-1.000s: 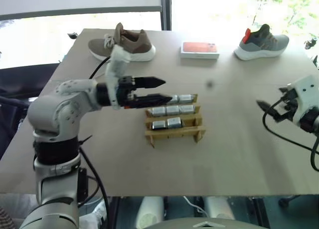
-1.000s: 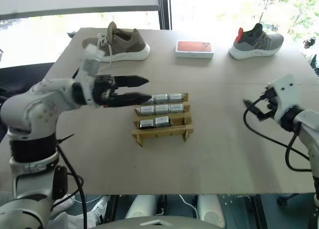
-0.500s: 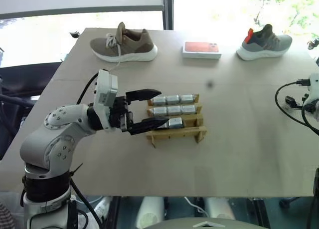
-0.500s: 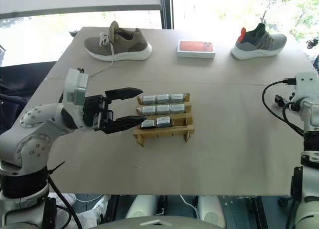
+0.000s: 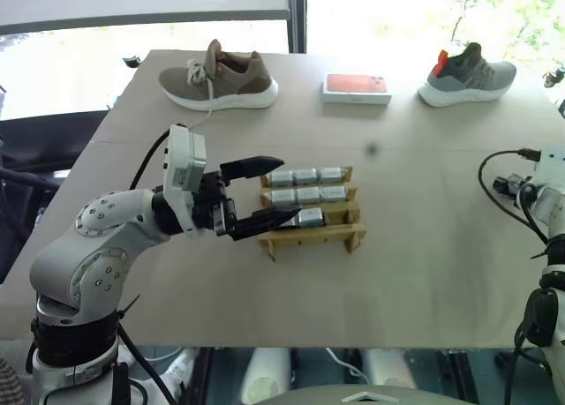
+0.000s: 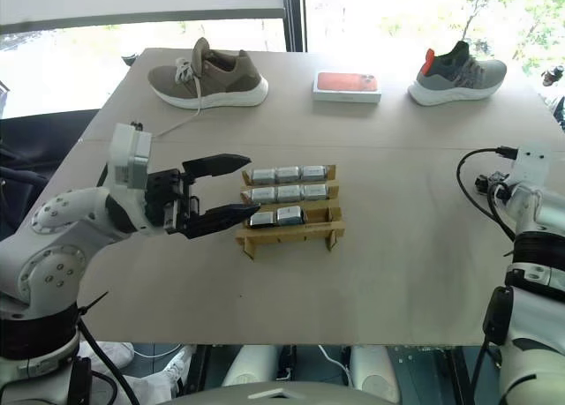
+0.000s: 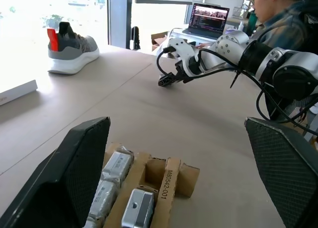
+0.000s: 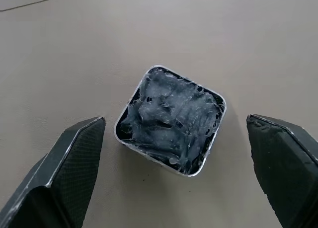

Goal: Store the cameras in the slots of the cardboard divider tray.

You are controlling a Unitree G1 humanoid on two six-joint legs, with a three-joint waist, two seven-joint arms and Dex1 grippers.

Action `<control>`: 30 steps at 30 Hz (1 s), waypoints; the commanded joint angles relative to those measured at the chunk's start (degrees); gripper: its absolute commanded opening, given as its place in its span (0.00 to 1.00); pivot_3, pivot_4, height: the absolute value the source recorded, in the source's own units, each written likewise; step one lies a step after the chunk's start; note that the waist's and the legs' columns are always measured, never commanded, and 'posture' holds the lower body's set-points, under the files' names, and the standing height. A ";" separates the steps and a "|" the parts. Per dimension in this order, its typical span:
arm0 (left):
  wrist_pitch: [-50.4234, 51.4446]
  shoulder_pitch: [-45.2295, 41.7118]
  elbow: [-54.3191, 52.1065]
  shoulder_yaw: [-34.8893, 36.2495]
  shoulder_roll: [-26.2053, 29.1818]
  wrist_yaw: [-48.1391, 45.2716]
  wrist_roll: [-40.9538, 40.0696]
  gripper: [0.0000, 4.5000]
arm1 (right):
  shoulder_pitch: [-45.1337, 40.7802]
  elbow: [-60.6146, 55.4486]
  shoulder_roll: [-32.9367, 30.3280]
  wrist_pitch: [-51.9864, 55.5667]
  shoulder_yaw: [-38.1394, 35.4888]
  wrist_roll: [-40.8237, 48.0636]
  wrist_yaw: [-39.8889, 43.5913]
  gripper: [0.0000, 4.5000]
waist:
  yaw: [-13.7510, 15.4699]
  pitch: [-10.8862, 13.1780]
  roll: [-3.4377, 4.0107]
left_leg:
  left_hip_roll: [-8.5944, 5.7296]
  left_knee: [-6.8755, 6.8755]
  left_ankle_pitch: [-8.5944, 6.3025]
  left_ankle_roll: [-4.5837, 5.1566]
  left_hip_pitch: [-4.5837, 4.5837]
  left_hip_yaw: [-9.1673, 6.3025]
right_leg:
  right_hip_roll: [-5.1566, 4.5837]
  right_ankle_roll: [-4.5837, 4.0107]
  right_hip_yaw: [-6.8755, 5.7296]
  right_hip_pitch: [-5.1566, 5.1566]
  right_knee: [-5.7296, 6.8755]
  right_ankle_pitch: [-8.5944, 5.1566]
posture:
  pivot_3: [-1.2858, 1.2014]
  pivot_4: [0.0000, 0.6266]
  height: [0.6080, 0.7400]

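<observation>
Since a second ago the left arm has drawn back toward the robot's body, and the right arm has swung out toward the right edge of the counter [image 5: 424,273], leaving its earlier spot nearer the middle.

Now the left gripper [image 5: 269,193] hovers level just beside the left end of the cardboard divider tray [image 5: 311,237], its two black fingers spread wide and grasping nothing — one fingertip by the back row, the other by the front row. The tray sits near the middle of the counter. Eight cameras [image 5: 305,195] stand in its slots: three in the back row, three in the middle row and two in the front row, with the rightmost front slot vacant. In the left wrist view the tray's far end shows between the fingers, with several cameras in their slots.

In the right wrist view the right gripper [image 8: 176,178] hangs over one loose camera [image 8: 170,119] that lies alone on the bare counter, a dark rough-looking face turned up inside a silver rim. The fingers [image 8: 59,173] stand apart on either side of it, released, not touching it. The left wrist view catches the right arm stretched over the far side of the counter, with a person seated behind it by a laptop [image 7: 207,20].

Along the counter's far edge lie a brown shoe [image 5: 218,77], a flat orange-topped box [image 5: 356,87] and a grey shoe [image 5: 468,74] — all well apart from the tray.
</observation>
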 commanded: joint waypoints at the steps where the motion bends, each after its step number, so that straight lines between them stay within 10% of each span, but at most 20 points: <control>1: -2.07 0.30 -1.43 -0.12 0.89 -0.03 -0.94 1.00 | -0.95 -0.93 0.18 -1.78 -1.70 0.20 -1.59 1.00 | -0.06 0.00 0.00 | 0.00 0.00 0.00 0.00 0.01 0.00 | 0.00 0.00 0.00 0.00 0.00 0.00 | 0.52 0.24 1.00; 3: -2.47 0.37 -1.28 -0.27 0.94 0.08 -0.91 1.00 | -0.42 -1.59 0.84 -2.24 -1.15 -0.09 -1.82 1.00 | -0.10 -0.01 0.00 | 0.00 0.00 0.00 0.00 0.00 0.00 | 0.00 0.00 0.00 0.00 0.00 0.00 | 0.52 0.24 1.00; 9: -2.06 1.02 -1.18 -0.29 1.14 0.89 -1.78 1.00 | 0.26 -1.19 1.30 -3.53 -0.54 -0.57 -1.78 0.44 | -0.10 0.00 0.01 | 0.00 0.00 0.00 0.00 0.01 -0.01 | 0.01 0.00 0.00 0.00 0.00 0.00 | 0.52 0.24 1.00; 14: -0.82 1.75 -2.81 -0.57 -0.18 6.44 -2.66 1.00 | 7.83 -12.75 -2.83 -7.52 7.77 -3.29 7.87 0.44 | 0.25 -0.01 0.01 | 0.01 -0.02 0.00 0.00 -0.02 -0.04 | 0.00 0.00 -0.01 0.00 -0.04 0.00 | 0.52 0.24 1.00; 20: 21.56 -6.55 2.62 -2.35 1.27 24.43 -22.42 1.00 | 27.45 -55.84 -19.94 -34.48 23.54 -6.62 38.29 0.44 | -0.19 0.16 0.42 | -0.01 -0.09 -0.02 0.02 -0.13 -0.22 | -0.08 0.06 -0.07 -0.06 -0.10 -0.02 | 0.52 0.24 1.00; 30: 30.07 -16.62 15.83 -6.36 -2.50 33.52 -34.44 1.00 | 10.07 -61.93 -10.88 -35.10 36.56 -7.27 44.84 0.44 | -0.66 0.16 -0.22 | 0.11 -0.03 0.09 -0.17 0.51 -0.14 | 0.14 -0.01 -0.03 0.40 0.04 -0.02 | 0.52 0.24 1.00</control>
